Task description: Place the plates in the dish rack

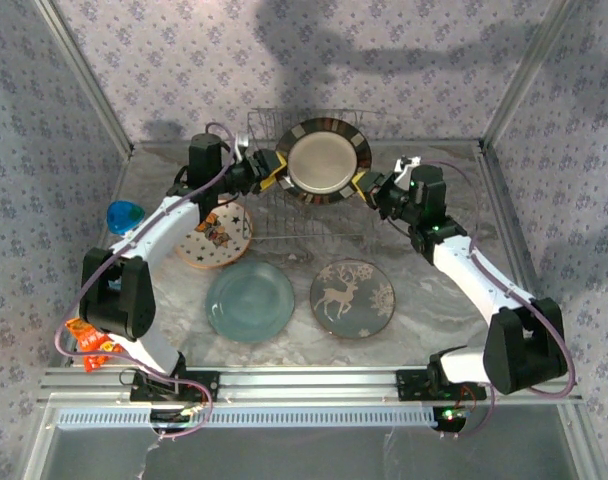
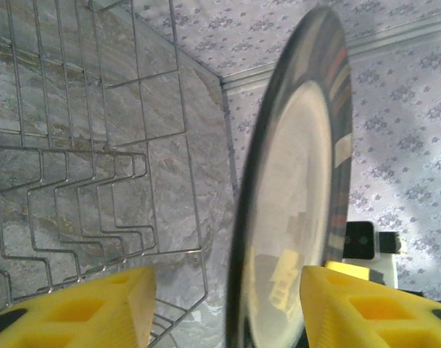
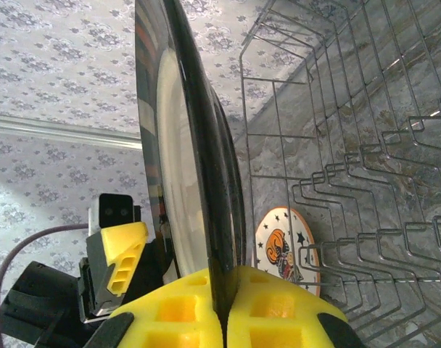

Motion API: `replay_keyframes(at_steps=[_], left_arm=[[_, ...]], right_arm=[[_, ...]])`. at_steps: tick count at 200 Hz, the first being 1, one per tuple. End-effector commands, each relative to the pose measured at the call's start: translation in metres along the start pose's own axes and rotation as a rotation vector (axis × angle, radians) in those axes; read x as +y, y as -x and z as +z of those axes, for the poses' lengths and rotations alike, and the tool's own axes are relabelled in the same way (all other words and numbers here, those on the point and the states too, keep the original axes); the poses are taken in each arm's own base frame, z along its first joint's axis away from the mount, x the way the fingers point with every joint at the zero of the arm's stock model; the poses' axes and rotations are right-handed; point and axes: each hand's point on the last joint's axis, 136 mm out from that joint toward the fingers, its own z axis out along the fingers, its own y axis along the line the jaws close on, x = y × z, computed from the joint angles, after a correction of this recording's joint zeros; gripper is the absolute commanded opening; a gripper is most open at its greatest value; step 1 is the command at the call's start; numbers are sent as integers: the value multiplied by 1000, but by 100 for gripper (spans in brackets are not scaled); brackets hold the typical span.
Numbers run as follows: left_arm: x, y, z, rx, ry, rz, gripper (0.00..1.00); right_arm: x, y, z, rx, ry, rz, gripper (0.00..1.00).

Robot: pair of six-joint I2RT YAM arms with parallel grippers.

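Note:
The glossy black plate (image 1: 329,160) stands upright on edge above the wire dish rack (image 1: 284,225). My right gripper (image 1: 369,188) is shut on its right rim; in the right wrist view the yellow pads (image 3: 184,308) pinch the black plate's edge (image 3: 184,145). My left gripper (image 1: 272,170) straddles the left rim, open: in the left wrist view the black plate (image 2: 300,188) stands between the fingers (image 2: 97,304), close to the right one and apart from the left. On the table lie the cream star plate (image 1: 216,235), the teal plate (image 1: 249,300) and the deer plate (image 1: 352,298).
The dish rack's prongs (image 2: 75,145) lie below the plate, left of it in the left wrist view and right of it in the right wrist view (image 3: 365,145). A small blue cup (image 1: 125,216) sits at the table's left edge. An orange packet (image 1: 84,345) lies by the left arm's base. Patterned walls enclose the table.

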Motion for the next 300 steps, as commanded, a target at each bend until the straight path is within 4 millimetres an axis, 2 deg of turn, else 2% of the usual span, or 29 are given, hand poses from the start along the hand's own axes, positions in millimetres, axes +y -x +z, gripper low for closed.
replay_keyframes(at_steps=[1, 35, 79, 126, 148, 169, 209, 215, 230, 271, 300], left_arm=[[-14, 6, 1, 2, -52, 25, 47], [-12, 6, 1, 7, -50, 23, 30], [-9, 10, -3, 2, -45, 20, 0], [-12, 13, -5, -1, -57, 26, 0], [-16, 17, -8, -8, -73, 31, 0], [-21, 22, -11, -14, -89, 33, 0], [-29, 25, -17, -18, -103, 54, 0], [-29, 26, -17, -17, -102, 58, 0], [-29, 26, -19, -14, -99, 61, 0], [-40, 26, -24, 9, -125, 92, 0], [-51, 23, -28, 30, -142, 143, 0]], right_arm=[[83, 19, -10, -74, 241, -108, 0], [82, 16, -3, -60, 243, -107, 0], [75, 15, 1, -54, 228, -100, 0], [63, 14, 7, -34, 197, -88, 0], [53, 13, 13, -13, 168, -73, 19], [40, 14, 18, -2, 141, -58, 43], [24, 18, 21, 7, 108, -44, 72], [23, 20, 20, 6, 104, -45, 82], [18, 23, 19, 19, 83, -59, 96], [2, 30, 15, 101, 10, -87, 100], [-2, 32, 8, 153, -17, -137, 100]])
